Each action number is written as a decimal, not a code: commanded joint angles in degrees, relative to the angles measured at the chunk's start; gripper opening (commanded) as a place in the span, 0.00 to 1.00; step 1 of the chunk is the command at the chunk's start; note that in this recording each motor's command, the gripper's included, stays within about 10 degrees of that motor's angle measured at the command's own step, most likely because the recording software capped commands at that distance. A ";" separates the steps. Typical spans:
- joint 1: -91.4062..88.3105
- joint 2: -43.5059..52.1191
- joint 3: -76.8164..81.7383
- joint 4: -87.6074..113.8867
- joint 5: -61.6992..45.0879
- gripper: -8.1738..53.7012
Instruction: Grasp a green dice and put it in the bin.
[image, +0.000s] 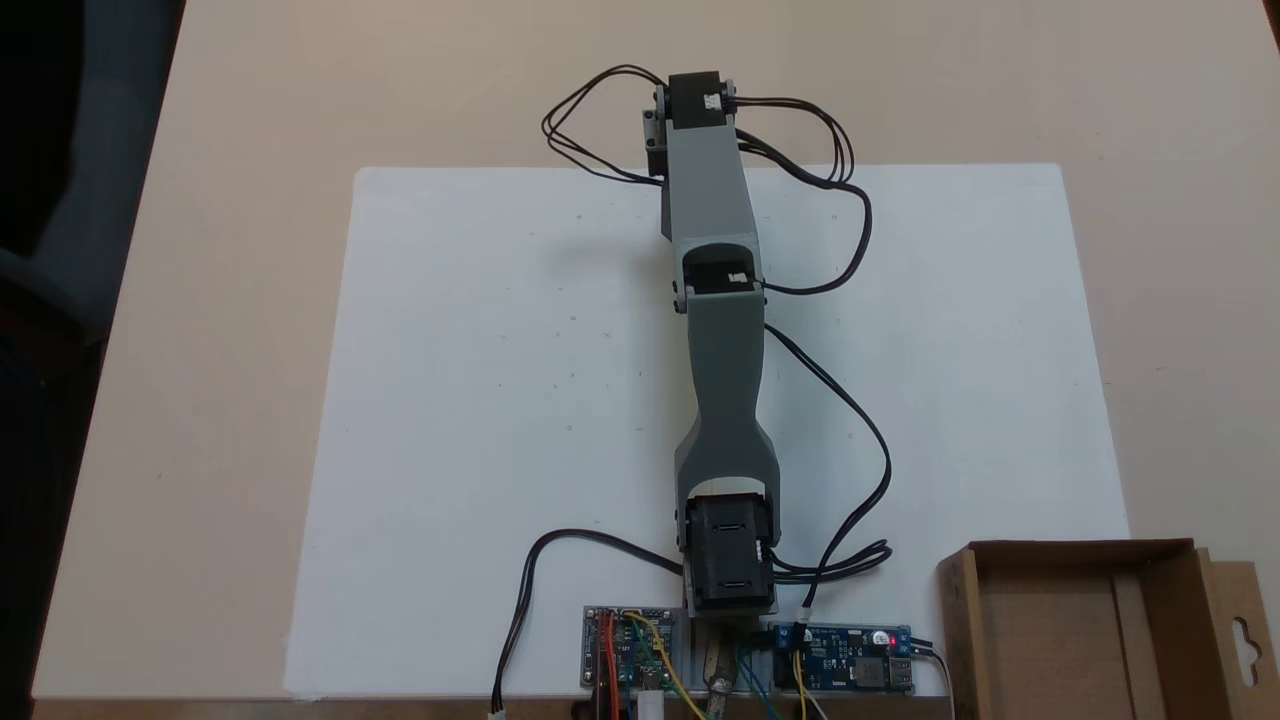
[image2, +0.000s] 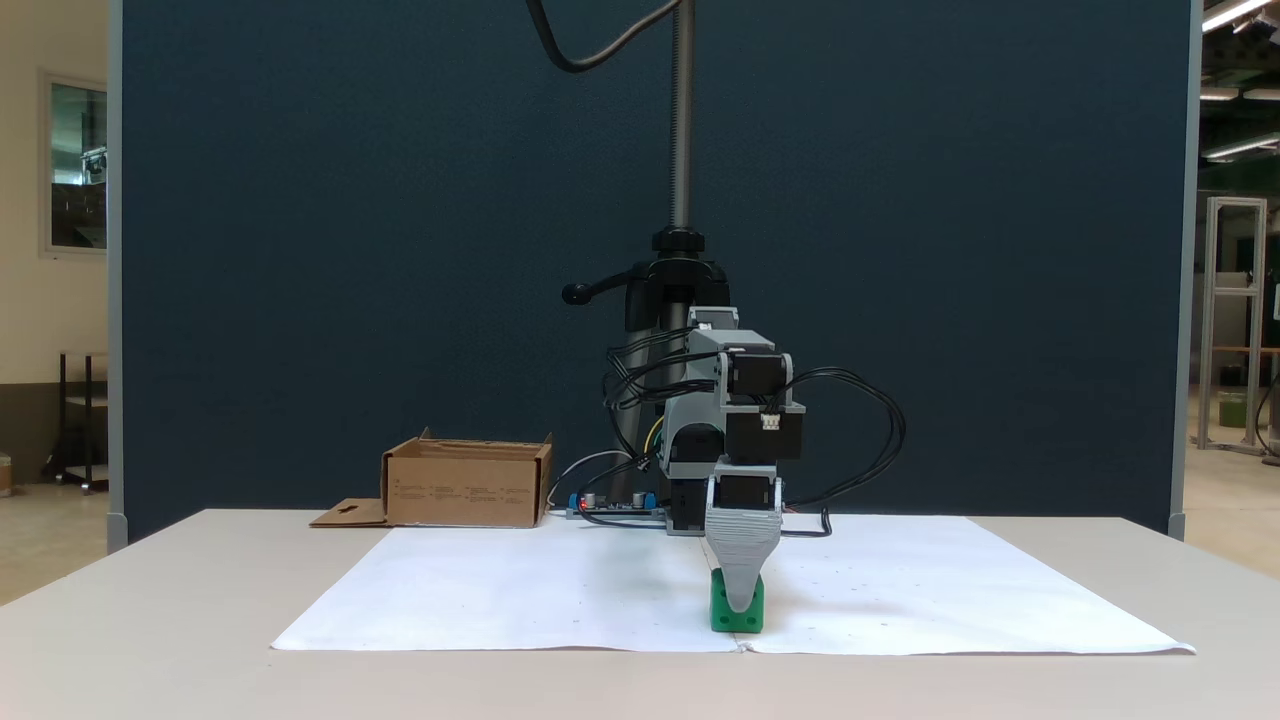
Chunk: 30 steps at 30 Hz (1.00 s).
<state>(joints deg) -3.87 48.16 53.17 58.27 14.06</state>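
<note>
Both fixed views show the arm stretched out over the white paper sheet (image: 500, 420). Its hand (image2: 741, 600) points down, one ribbed jaw covering the front of the green dice (image2: 722, 612) resting on the sheet; whether it grips is unclear. Well apart, the cardboard bin (image2: 465, 490) stands by the arm's base.

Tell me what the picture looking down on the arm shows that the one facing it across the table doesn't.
A fixed view looks into the bin, its floor bare, and along the arm at full stretch. A fixed view gives the green dice at the tip of the gripper, and a blue partition behind. Both fixed views share arm, bin and white paper.
</note>
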 joint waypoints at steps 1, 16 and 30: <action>0.09 0.79 -3.69 -1.23 -1.41 0.78; 0.44 -0.53 -3.69 -3.60 -8.09 0.78; 1.32 -1.23 -3.69 -5.19 -8.53 0.78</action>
<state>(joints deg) -2.46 45.62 53.17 55.20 8.26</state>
